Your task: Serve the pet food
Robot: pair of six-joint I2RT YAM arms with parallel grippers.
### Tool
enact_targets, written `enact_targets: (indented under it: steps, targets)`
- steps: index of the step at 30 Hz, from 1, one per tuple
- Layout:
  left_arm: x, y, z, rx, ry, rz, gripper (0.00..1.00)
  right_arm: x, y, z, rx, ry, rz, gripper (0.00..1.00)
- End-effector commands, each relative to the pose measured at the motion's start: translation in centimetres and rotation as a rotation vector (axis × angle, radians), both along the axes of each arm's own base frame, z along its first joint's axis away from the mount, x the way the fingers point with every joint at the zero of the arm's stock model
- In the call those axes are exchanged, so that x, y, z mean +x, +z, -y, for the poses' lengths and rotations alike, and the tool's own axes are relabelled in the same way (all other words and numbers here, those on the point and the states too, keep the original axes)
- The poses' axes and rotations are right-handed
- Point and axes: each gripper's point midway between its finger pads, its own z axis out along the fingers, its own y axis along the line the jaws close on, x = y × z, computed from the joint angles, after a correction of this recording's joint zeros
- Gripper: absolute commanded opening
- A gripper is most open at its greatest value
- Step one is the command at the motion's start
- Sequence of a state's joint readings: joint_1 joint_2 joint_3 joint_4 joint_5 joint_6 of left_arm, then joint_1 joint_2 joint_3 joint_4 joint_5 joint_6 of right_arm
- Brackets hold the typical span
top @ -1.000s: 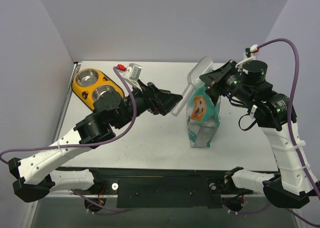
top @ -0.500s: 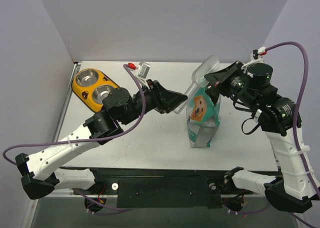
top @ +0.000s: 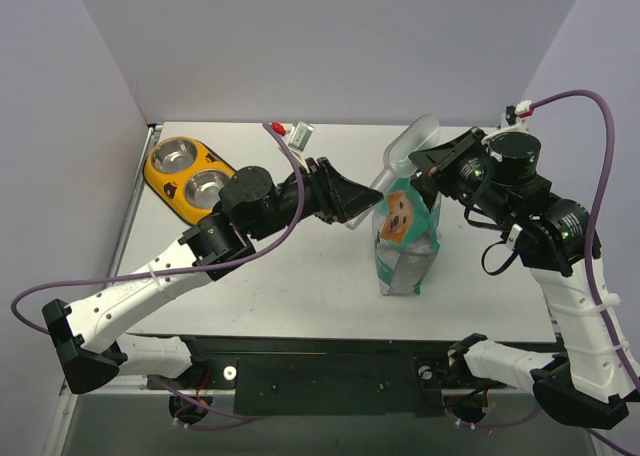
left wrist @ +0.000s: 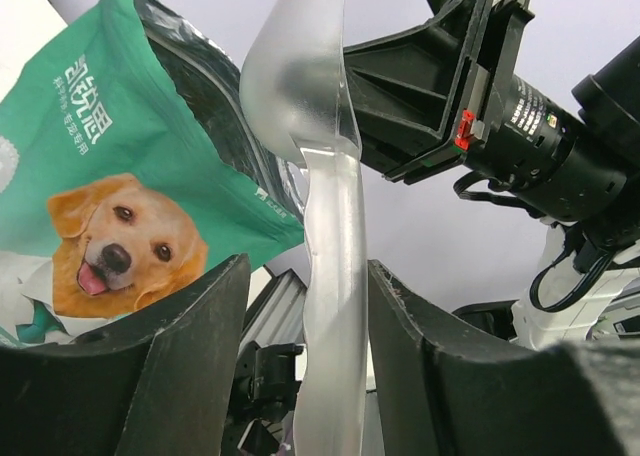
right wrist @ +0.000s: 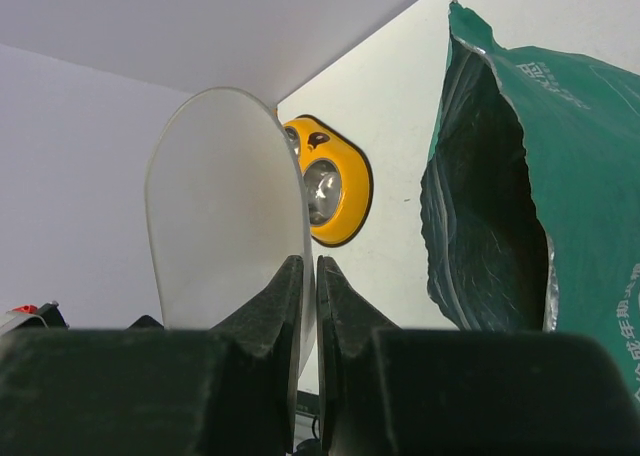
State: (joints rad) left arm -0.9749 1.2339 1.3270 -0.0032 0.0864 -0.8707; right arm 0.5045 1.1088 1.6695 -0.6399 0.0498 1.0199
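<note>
Pet food: unseen, possibly in pouch (top: 407, 238), 6 o'clock of scoop (top: 413, 139).
Right gripper (right wrist: 308, 268): clamped on scoop.
Left gripper (left wrist: 310, 271): spread wide, straddling scoop.

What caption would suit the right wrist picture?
Fingers pinch the clear scoop beside the open teal pouch, yellow feeder beyond.

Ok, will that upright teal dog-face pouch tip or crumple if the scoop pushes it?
Teal pouch probably tips easily: it stands tall on a narrow base. Its open mouth looks like thin creased film, so likely buckles under the clear plastic scoop.
</note>
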Motion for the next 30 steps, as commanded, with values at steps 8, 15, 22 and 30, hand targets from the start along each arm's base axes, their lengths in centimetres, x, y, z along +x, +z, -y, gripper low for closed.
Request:
enact_targets:
  steps: [8, 15, 22, 30]
  targets:
    - [-0.3, 2.6, 0.0, -0.051, -0.039, 0.054, 0.43, 0.5, 1.2, -0.5, 0.044, -0.012, 0.04, 0.0]
    - [-0.2, 2.6, 0.5, -0.038, -0.056, 0.054, 0.52, 0.6, 1.1, -0.4, 0.041, -0.018, 0.038, 0.0]
    - [-0.2, 2.8, 0.8, -0.038, -0.073, 0.063, 0.41, 0.7, 1.0, -0.5, 0.033, -0.014, 0.037, 0.0]
    - [0.2, 2.6, -0.1, -0.034, -0.047, 0.044, 0.0, -0.3, -0.5, 0.4, -0.139, 0.045, 0.051, 0.07]
